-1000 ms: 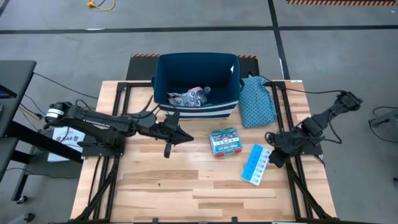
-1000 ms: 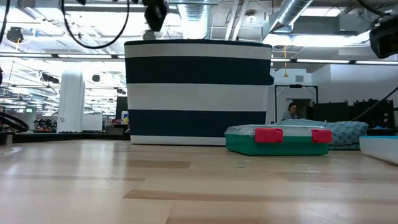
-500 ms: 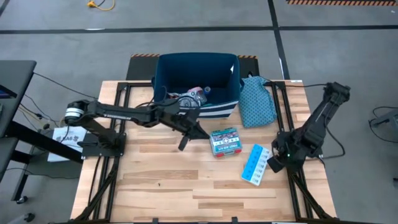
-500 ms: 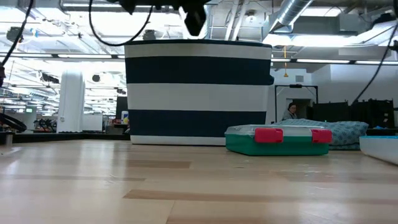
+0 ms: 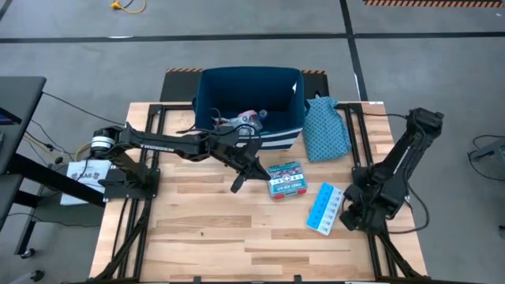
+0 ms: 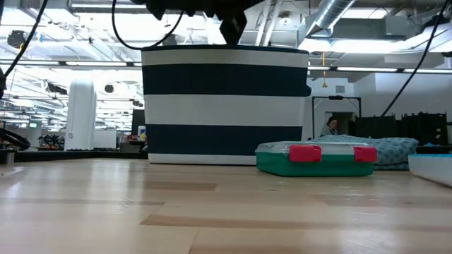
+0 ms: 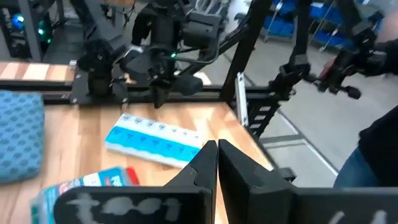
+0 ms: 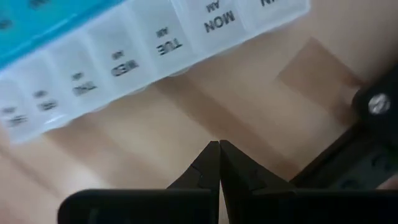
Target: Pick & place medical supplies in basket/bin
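Left tool (image 5: 237, 186), fingers pressed together, empty, above wooden surface (image 5: 205, 237) at nine o'clock of teal-and-red box (image 5: 284, 179). Right tool (image 5: 345, 217), likewise closed, beside light blue pill organiser (image 5: 324, 208). Navy striped bin (image 5: 249, 102) at twelve o'clock.

overhead and table-level cameras share the striped bin (image 5: 249, 95).

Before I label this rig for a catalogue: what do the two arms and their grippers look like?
Both arms are black, built of slim jointed links. The left arm carries white lettering along one link and a silver joint near its base. Each gripper, left and right, has two dark fingers tapering to points. Black cables trail from both.
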Controlling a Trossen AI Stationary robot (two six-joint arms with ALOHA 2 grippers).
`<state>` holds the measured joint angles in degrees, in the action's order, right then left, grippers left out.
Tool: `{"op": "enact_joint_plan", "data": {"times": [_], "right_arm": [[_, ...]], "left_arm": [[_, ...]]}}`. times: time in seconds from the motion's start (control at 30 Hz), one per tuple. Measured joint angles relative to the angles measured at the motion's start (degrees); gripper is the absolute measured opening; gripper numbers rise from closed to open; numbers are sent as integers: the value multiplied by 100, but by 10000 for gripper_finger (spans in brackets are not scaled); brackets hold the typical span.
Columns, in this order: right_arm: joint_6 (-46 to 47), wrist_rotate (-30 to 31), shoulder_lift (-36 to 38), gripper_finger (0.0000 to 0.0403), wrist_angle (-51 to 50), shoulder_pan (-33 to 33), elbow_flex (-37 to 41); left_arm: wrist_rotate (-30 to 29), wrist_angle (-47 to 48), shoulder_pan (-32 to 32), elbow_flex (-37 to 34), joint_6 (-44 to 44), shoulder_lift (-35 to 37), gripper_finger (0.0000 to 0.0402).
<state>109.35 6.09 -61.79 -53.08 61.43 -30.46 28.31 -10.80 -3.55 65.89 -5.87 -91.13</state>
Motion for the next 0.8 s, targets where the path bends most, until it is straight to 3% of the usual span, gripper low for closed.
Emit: {"op": "enact_joint_plan", "data": {"times": [0.43, 0.7, 0.8], "right_arm": [[-2096, -26, -1528, 0, 1023, -592, -33], [-2244, -70, -1542, 0, 1008, -673, -17], [-2241, -73, -1462, 0, 1016, -676, -10]], "left_arm": [[-411, 236, 111, 0, 733, 0, 0], [-580, 428, 254, 0, 1635, 0, 0], [-742, 328, 311, 0, 1528, -61, 0]]}}
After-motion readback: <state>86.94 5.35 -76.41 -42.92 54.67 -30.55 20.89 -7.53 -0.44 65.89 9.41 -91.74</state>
